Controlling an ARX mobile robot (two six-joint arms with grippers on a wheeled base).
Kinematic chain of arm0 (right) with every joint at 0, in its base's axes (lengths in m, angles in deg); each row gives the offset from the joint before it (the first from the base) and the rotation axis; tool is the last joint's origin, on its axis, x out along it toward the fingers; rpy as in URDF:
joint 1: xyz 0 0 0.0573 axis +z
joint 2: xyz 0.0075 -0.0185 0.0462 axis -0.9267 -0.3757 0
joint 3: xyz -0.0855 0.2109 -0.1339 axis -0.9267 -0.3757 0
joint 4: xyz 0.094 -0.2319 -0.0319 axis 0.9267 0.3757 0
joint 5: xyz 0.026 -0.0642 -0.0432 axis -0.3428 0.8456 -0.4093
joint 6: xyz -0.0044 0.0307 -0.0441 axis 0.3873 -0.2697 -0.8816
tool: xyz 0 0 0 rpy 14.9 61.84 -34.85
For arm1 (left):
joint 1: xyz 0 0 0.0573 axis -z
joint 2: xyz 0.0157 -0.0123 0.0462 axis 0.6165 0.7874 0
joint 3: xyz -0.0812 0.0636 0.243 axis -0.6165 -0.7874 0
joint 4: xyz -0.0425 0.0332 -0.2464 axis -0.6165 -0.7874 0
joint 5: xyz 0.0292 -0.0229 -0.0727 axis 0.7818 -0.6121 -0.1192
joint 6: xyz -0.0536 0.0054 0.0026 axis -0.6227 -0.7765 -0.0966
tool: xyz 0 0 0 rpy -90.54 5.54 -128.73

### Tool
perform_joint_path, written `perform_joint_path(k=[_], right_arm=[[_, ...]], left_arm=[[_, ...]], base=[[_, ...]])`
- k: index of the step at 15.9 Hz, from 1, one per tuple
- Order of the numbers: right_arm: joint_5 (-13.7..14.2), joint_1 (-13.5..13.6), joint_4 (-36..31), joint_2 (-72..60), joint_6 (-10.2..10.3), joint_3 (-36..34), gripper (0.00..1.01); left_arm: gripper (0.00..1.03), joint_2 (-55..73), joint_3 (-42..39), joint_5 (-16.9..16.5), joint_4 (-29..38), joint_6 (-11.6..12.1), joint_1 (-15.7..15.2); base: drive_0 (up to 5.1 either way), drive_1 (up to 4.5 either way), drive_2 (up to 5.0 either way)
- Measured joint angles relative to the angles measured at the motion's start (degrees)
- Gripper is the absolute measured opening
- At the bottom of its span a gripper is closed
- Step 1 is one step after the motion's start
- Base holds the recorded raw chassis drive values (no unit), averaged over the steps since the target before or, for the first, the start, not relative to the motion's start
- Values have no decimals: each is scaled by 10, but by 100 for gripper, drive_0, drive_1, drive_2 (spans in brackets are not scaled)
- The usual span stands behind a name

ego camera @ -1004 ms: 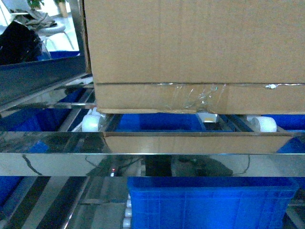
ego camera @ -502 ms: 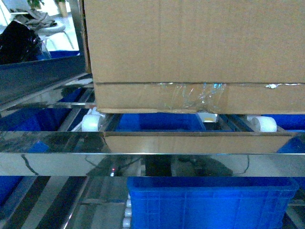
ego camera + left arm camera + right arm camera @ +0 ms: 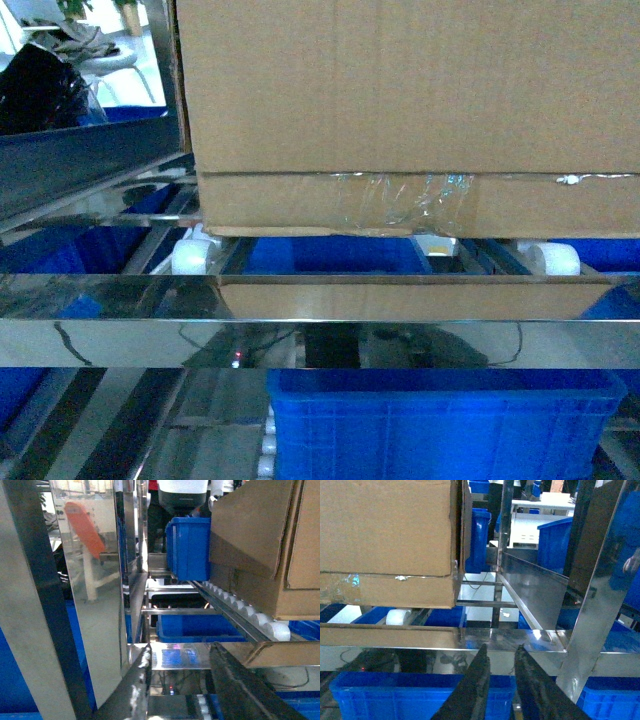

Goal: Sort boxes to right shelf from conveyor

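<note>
Left gripper (image 3: 180, 680) seen parted wide, nothing held; right gripper (image 3: 501, 680) nearly closed, narrow gap, nothing held. Carton (image 3: 410, 110) seated on shelf (image 3: 300, 340) rollers, filling upper frame of head view. Carton judged bulky, light, walls stiff yet crushable; hold best taken on opposite side walls. Carton placed upper right of left gripper, upper left of right gripper, untouched.

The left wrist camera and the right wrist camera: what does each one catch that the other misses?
Only the left wrist view shows the row of white rollers under the cardboard carton and an orange shape reflected in a steel panel. Only the right shows the taped seam and nearly closed fingers. Both show the carton, steel rack and blue bins.
</note>
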Motion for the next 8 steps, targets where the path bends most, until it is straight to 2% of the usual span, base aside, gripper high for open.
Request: perform_joint_path(k=[8], right_arm=[[0, 0, 0, 0, 0, 0, 83]], left_arm=[[100, 0, 0, 0, 0, 0, 0]], base=[[0, 0, 0]])
